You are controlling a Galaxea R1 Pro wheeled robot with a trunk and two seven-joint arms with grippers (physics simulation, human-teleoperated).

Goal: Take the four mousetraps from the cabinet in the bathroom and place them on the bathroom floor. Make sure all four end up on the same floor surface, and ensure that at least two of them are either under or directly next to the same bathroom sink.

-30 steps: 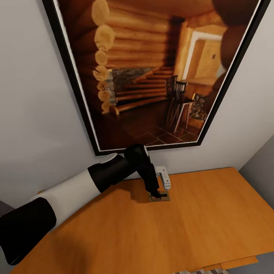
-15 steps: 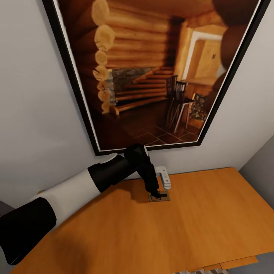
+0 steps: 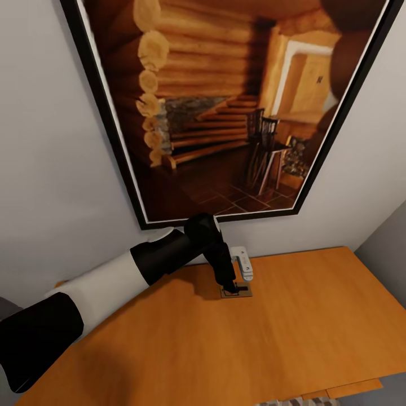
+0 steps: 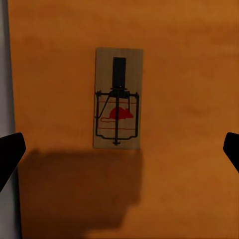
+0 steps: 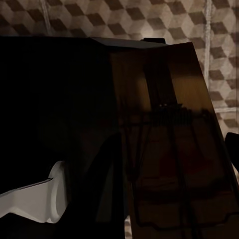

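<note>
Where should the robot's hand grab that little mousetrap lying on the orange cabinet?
Probably from straight above, pinching the two long edges of the mousetrap. It lies flat on the cabinet top, so only its thin wooden sides give something to squeeze; the wire parts on top look too flimsy. The left gripper already hangs over it with jaws wide open, one on each side.

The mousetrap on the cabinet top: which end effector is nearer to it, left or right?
Left. The left end effector hangs open right above the mousetrap on the cabinet. The right wrist view shows another mousetrap close up over the bathroom floor, away from the cabinet top.
</note>
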